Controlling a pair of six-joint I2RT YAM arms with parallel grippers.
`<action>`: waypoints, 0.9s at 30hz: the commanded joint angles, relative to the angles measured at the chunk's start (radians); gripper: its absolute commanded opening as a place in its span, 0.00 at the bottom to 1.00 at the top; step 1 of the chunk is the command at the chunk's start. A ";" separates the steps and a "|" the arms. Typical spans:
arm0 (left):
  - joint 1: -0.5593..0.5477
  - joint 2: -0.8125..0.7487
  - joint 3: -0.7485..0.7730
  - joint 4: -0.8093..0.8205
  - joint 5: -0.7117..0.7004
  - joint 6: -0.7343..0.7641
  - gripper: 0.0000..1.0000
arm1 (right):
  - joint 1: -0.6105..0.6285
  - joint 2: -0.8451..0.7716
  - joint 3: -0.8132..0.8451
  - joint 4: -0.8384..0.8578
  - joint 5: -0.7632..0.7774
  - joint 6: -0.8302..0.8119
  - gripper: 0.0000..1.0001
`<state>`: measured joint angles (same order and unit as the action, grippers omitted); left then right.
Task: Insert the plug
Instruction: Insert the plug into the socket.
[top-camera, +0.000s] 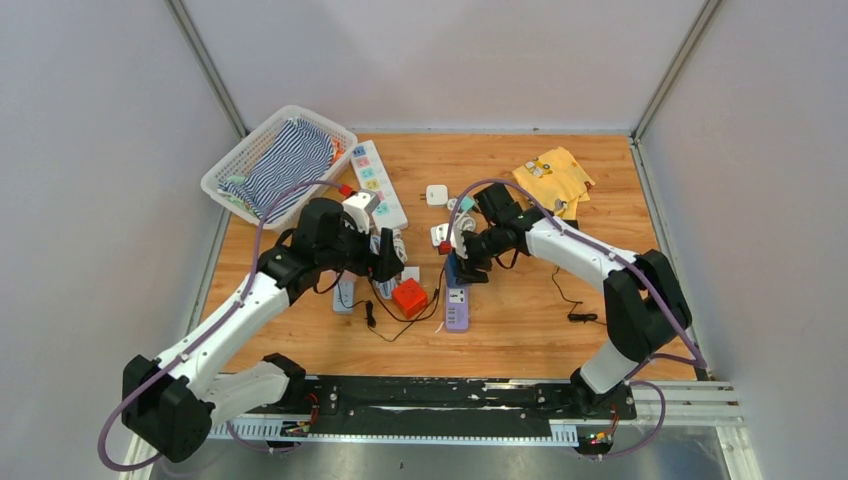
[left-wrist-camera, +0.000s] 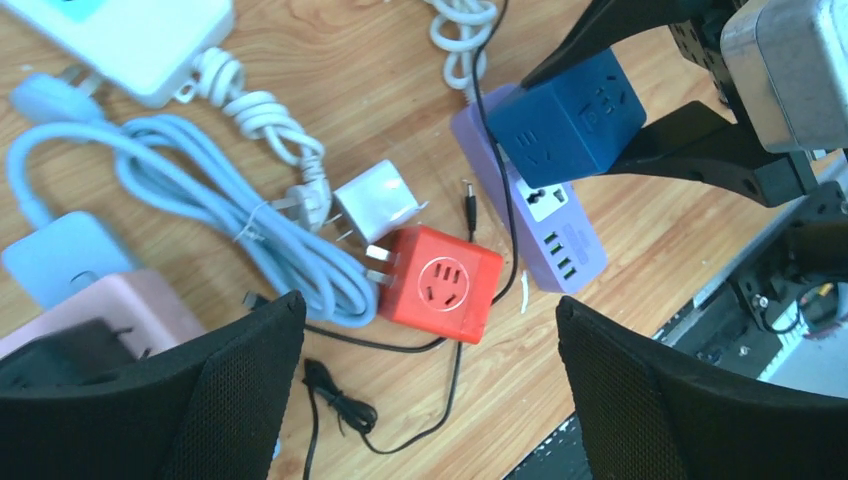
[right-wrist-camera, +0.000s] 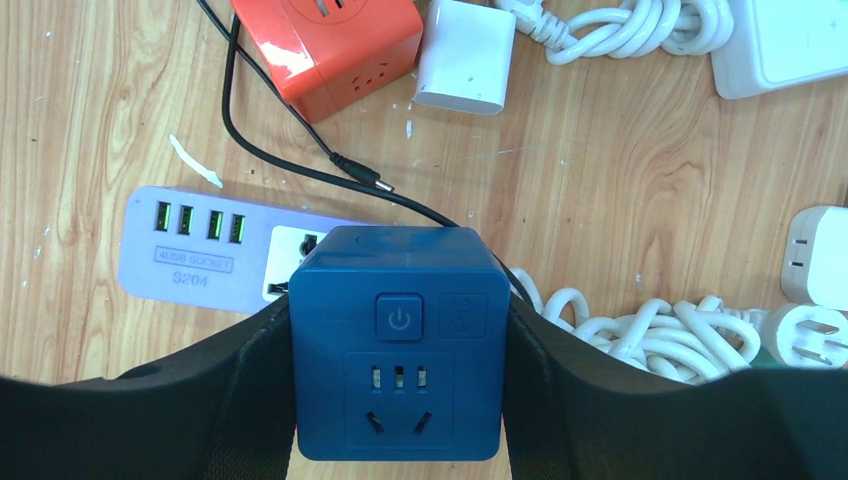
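Note:
A blue cube plug (right-wrist-camera: 397, 345) sits between the pads of my right gripper (right-wrist-camera: 397, 335), which is shut on its two sides. The cube hangs, tilted, over the socket end of the purple power strip (right-wrist-camera: 200, 245); its prongs are hidden underneath. In the left wrist view the blue cube (left-wrist-camera: 565, 118) stands over the purple strip (left-wrist-camera: 560, 245). My left gripper (left-wrist-camera: 430, 305) is open, well above a red cube socket (left-wrist-camera: 440, 283) that lies on the table, and holds nothing. From above, the right gripper (top-camera: 463, 262) and the left gripper (top-camera: 390, 262) are close together mid-table.
A white adapter (right-wrist-camera: 465, 55) lies by the red cube, with a thin black cable (left-wrist-camera: 345, 405) looping round it. Coiled white cords (right-wrist-camera: 650, 335), a pale blue cable (left-wrist-camera: 200, 190) and a white power strip (top-camera: 378, 182) crowd the middle. A basket (top-camera: 232, 160) stands far left, a yellow cloth (top-camera: 553, 178) far right.

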<state>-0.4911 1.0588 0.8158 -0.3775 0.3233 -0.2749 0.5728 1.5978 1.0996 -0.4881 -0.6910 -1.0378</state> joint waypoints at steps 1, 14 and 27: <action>0.008 -0.070 0.041 -0.108 -0.123 0.097 0.99 | -0.014 0.052 0.017 -0.028 0.016 -0.014 0.00; 0.008 -0.230 -0.011 -0.144 -0.294 0.172 1.00 | -0.037 0.030 0.017 -0.060 0.088 0.018 0.00; 0.008 -0.255 -0.024 -0.155 -0.344 0.187 1.00 | -0.044 0.066 0.065 -0.151 -0.010 0.009 0.00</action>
<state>-0.4881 0.8238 0.8131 -0.5201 0.0170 -0.1047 0.5446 1.6360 1.1553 -0.5426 -0.6758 -1.0187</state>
